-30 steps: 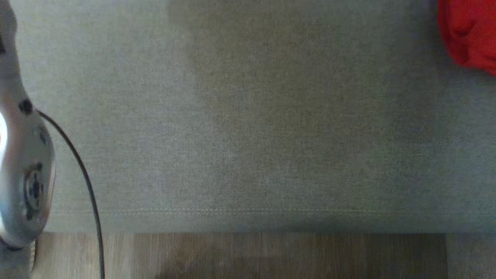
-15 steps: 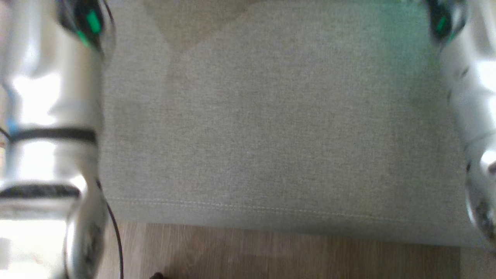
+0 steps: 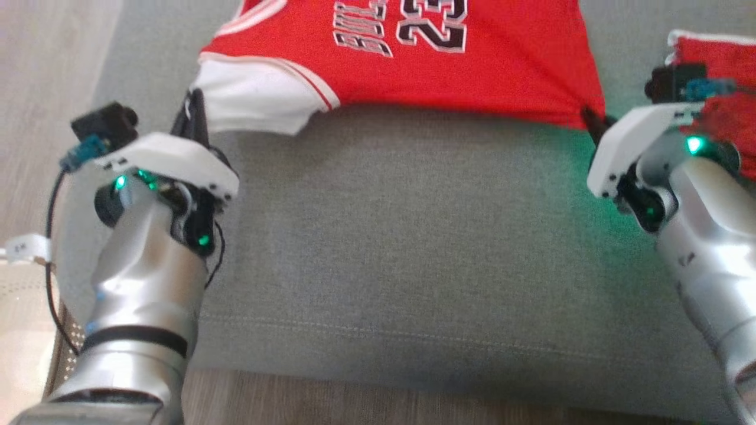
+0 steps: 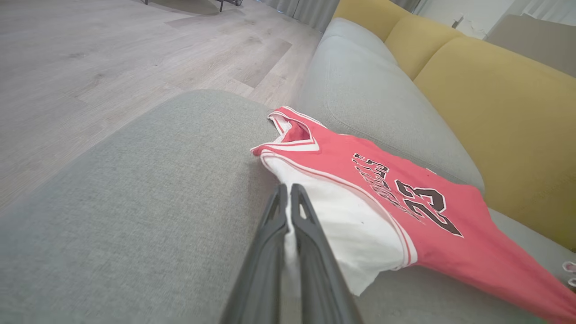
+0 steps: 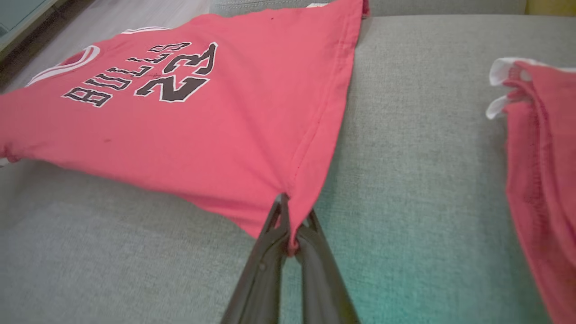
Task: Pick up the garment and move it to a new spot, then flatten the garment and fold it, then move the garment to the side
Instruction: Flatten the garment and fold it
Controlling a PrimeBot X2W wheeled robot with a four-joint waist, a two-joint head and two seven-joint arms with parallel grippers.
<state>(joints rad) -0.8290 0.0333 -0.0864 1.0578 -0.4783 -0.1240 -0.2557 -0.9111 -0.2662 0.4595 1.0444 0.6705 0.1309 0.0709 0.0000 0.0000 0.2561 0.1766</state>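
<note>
on the grey sofa seat (image 3: 378,248), toward the far side of the head view, a red jersey (image 3: 472,59) lies spread w/ its lettering up: black "bulls" & "23", outlined in white. it has white-and-red trim at the neck & armhole. its near edge is taut btwn the two grippers & sits a little off the cushion, w/ shadow under it in the right wrist view. the far part rests on the seat.

left gripper (image 3: 194,109): clamped tight on the jersey's white short sleeve, the bit joined on at the armhole trim. in the left wrist view white cloth runs btwn the two dark fingers (image 4: 315,252).

right gripper (image 3: 592,118): also pinched closed, gripping the red bottom corner at the side seam. in the right wrist view the cloth bunches to a point right at the tips.

the grippers are well apart, one at each end of the near edge, w/ bare cushion in front of the jersey btwn them. green lights glow on both wrists, & there's a green tint on the seat by the right one. a black cable (image 3: 50,254) loops beside the left forearm.

a second red garment (image 5: 540,157) w/ white trim lies bunched on the seat to the right of the right gripper, apart from the jersey. yellow back cushions (image 4: 495,103) stand behind the seat. pale wood floor (image 4: 90,54) shows off the left end of the sofa & in front.
</note>
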